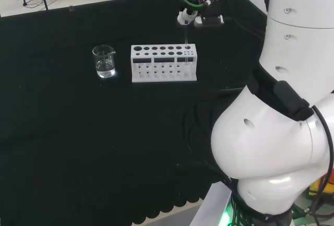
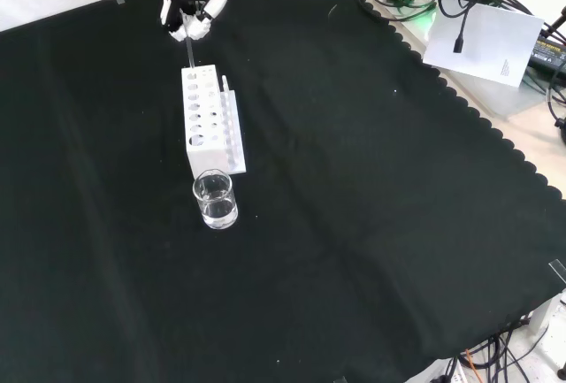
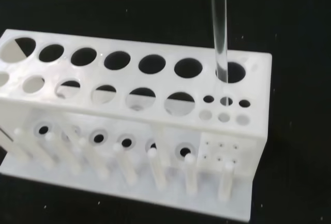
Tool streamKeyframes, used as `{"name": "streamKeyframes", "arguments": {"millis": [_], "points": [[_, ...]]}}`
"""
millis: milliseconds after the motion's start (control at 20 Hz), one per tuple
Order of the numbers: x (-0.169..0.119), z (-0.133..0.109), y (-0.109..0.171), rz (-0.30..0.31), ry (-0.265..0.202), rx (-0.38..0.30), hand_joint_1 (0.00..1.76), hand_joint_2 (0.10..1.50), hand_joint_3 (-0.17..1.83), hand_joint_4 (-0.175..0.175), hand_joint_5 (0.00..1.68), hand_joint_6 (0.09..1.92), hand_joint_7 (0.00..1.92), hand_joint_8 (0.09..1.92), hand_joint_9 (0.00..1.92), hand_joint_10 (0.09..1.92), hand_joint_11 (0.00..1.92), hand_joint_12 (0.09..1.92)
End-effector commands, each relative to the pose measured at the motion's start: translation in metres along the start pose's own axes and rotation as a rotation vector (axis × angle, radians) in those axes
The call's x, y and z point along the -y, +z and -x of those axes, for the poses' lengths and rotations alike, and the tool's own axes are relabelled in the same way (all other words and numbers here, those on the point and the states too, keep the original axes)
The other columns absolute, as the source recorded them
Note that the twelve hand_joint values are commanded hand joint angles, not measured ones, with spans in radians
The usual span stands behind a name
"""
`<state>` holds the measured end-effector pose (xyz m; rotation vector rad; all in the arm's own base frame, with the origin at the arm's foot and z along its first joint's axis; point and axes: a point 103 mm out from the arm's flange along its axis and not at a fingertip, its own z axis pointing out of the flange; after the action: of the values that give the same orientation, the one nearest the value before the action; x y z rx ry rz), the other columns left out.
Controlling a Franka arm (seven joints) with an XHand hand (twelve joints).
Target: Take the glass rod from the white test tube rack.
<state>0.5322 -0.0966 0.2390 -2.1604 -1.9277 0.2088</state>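
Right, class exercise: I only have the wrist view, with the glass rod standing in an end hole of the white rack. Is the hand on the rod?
Observer: Yes. In the head view the hand has its fingers pinched on the top of the glass rod, above the white test tube rack.
Operator: Anything else on the cloth?
Observer: A beaker with a little clear liquid stands apart from the rack's left end in the head view, the end away from the rod.
Operator: Which end is the rod's in the front view?
Observer: The far end, towards the top, where the hand comes in.
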Motion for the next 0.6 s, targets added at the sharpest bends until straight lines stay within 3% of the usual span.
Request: {"name": "streamKeyframes", "arguments": {"millis": [50, 150, 300, 450, 600], "points": [[0.006, -0.009, -0.013, 0.134, -0.005, 0.041, 1.27, 1.2, -0.17, -0.175, 0.96, 0.95, 1.0, 1.19, 1.54, 1.18, 1.31, 1.0], [0.009, -0.012, -0.022, 0.159, -0.011, 0.054, 1.27, 1.21, -0.17, -0.175, 0.97, 0.81, 1.0, 1.28, 1.52, 1.17, 1.3, 1.01], [0.013, -0.014, -0.039, 0.176, -0.005, 0.08, 1.28, 1.19, -0.17, -0.175, 1.03, 0.65, 1.02, 1.29, 1.5, 1.14, 1.28, 1.0], [0.022, -0.012, -0.059, 0.2, -0.005, 0.072, 1.44, 1.11, -0.08, -0.175, 1.03, 0.63, 0.99, 1.32, 1.47, 1.12, 1.06, 0.99], [0.031, -0.011, -0.078, 0.209, -0.002, 0.055, 1.47, 1.09, -0.05, -0.175, 1.04, 0.61, 0.99, 1.33, 1.47, 1.1, 1.01, 1.01]]}}
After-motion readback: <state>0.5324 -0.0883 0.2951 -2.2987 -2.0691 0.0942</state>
